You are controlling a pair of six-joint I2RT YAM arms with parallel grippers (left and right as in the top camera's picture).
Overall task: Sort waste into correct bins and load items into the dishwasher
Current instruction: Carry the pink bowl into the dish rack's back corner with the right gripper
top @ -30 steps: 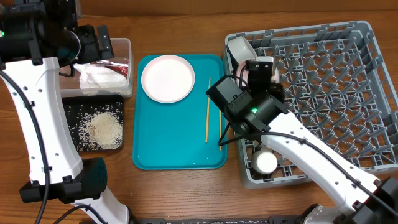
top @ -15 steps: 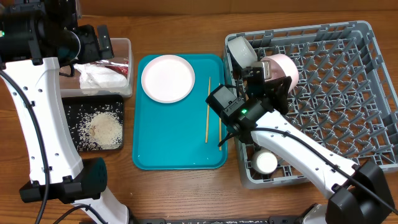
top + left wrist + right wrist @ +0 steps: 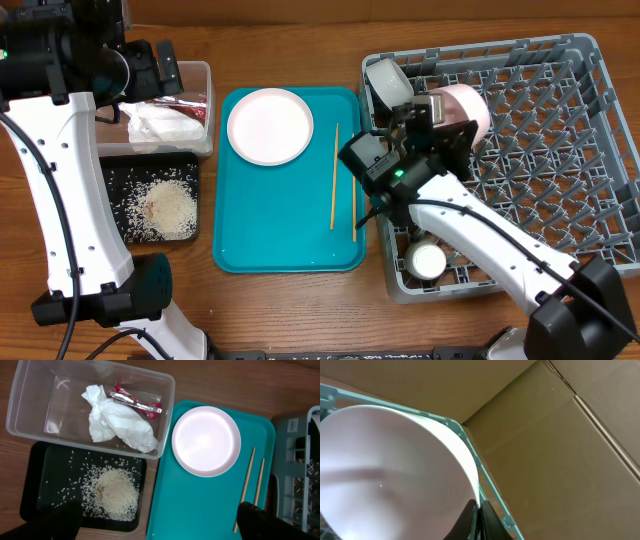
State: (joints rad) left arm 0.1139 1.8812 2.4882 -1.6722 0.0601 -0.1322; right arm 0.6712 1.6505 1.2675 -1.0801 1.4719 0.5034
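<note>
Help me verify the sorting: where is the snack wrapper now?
In the left wrist view, the snack wrapper lies inside the clear tub at upper left, against the crumpled napkin; the black tray holding rice sits beside the tub.

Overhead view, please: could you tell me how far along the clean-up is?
Done: napkin and wrapper in the clear tub, rice in the black tray, two bowls in the rack. In hand: the right fingers grip the pink bowl over the rack. Left: the small plate and two chopsticks on the teal tray.
</note>
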